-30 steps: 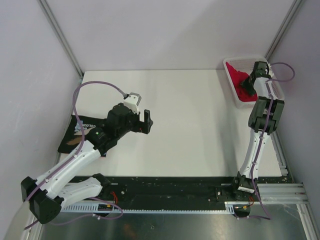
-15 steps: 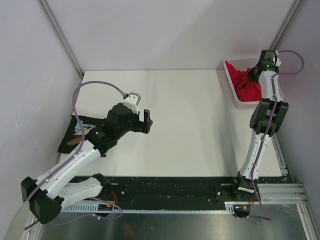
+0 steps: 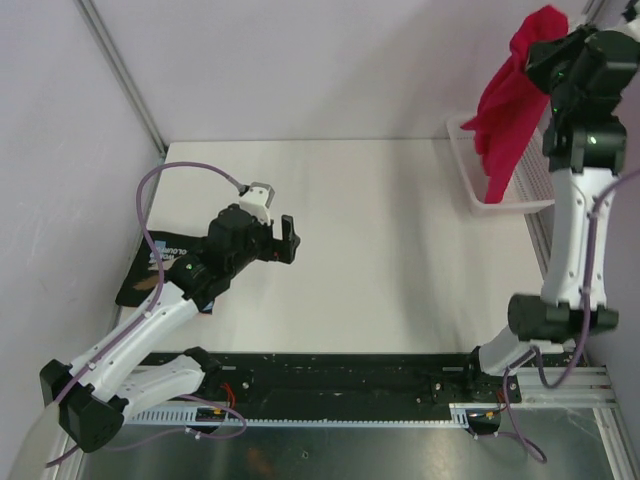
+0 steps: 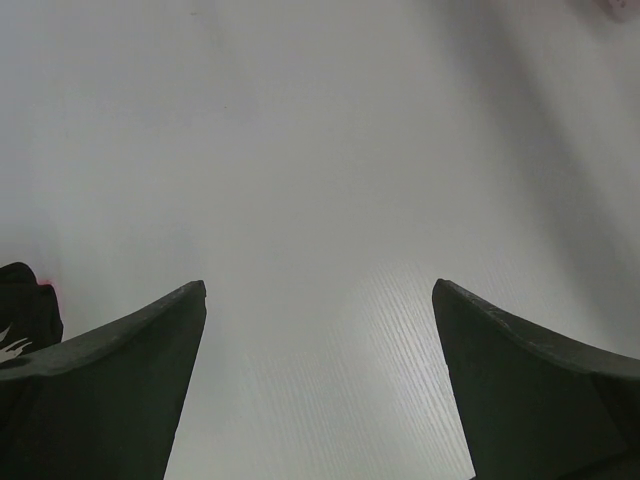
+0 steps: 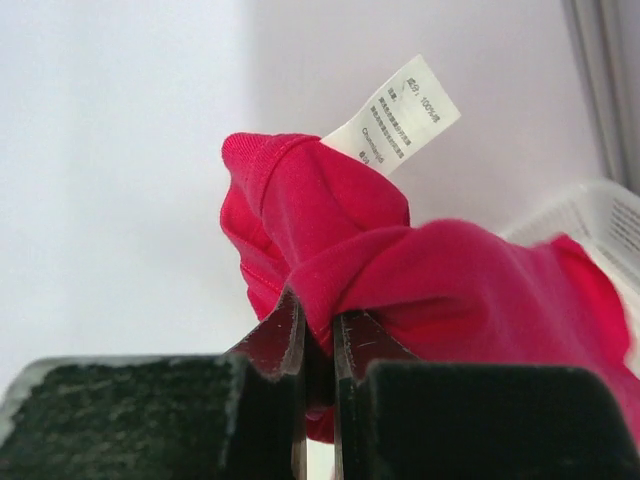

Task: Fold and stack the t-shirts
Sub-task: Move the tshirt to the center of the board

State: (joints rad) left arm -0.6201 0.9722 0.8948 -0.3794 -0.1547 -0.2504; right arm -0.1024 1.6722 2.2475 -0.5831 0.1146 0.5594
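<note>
My right gripper [image 3: 548, 52] is raised high at the far right and shut on the crimson-pink t-shirt [image 3: 508, 110], which hangs down over the basket. In the right wrist view the jaws pinch a fold of the pink cloth [image 5: 400, 270] and a white care label [image 5: 395, 115] sticks up. The black printed t-shirt [image 3: 150, 268] lies folded at the table's left edge, partly under my left arm. My left gripper [image 3: 282, 242] is open and empty over bare table right of it; its fingers [image 4: 120, 370] frame white tabletop.
The white mesh basket [image 3: 500, 195] stands at the back right corner, its rim also in the right wrist view [image 5: 600, 215]. Metal frame posts run up at the back left [image 3: 125, 75] and back right. The white table [image 3: 380, 250] spreads between the arms.
My right arm has risen sharply, lifting the pink t-shirt out of the basket so it now hangs above it. The left arm has barely moved.
</note>
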